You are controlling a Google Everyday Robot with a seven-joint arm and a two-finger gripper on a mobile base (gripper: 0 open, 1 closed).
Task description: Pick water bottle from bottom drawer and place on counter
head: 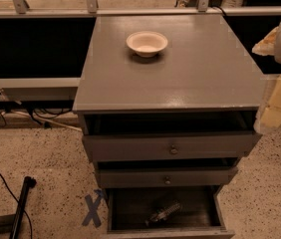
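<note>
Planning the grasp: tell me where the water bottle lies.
The water bottle lies on its side inside the open bottom drawer, low centre of the camera view; the claw hangs right of the counter.

The single camera sits high in front of the cabinet, tilted down and facing its drawer fronts. It stands near: the surface [180, 78] fills the middle, and the bottom drawer [130, 205] is cut by the lower edge. The pincer [276, 103] intrudes at the right edge, close to the lens, beside the surface's front right corner.
</note>
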